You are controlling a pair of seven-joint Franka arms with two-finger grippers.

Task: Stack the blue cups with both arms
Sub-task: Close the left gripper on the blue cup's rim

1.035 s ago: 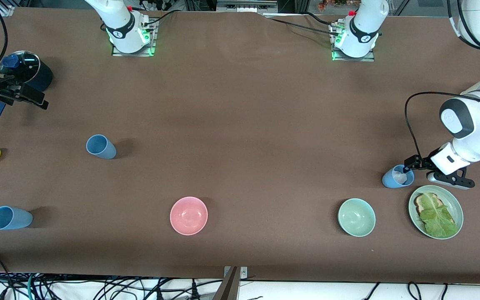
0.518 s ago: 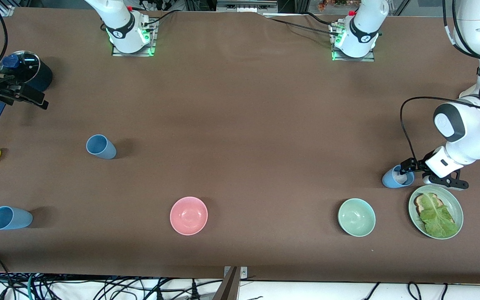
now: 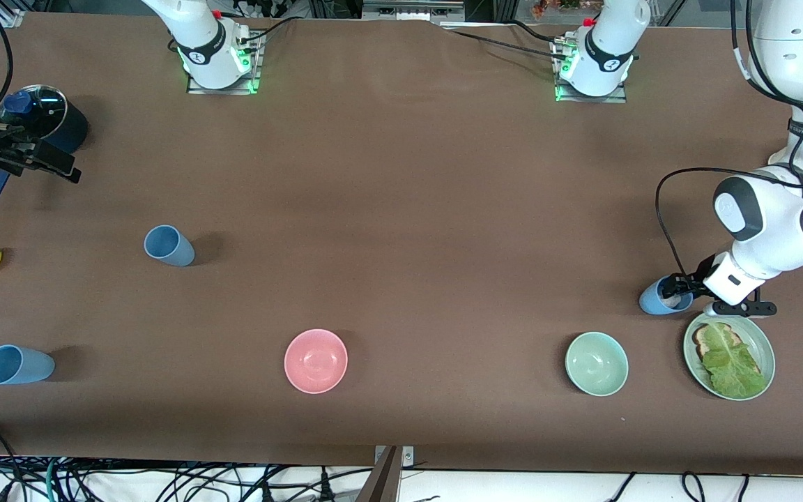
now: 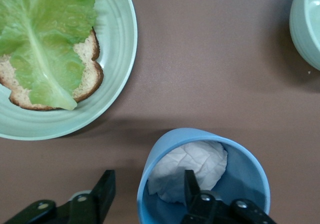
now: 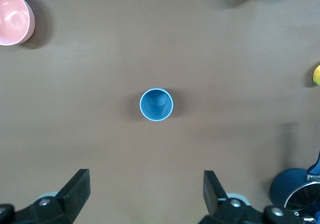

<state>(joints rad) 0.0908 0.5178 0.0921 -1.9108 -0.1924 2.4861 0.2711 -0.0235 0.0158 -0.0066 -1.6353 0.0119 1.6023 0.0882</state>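
Left wrist view: the left gripper [image 4: 145, 196] straddles the wall of a blue cup [image 4: 240, 176], 1 finger [image 4: 192, 186] inside by the crumpled white paper [image 4: 192, 166], 1 outside, not yet clamped. This cup stands near the table's [image 3: 401, 174] left-arm end, beside the lettuce plate [image 3: 764, 341]. The right gripper [image 5: 145, 194] hangs spread above another upright blue cup [image 5: 156, 104].

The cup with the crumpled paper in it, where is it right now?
The paper-filled blue cup stands toward the left arm's end of the table, beside the green plate of toast and lettuce, with the left gripper straddling its rim.
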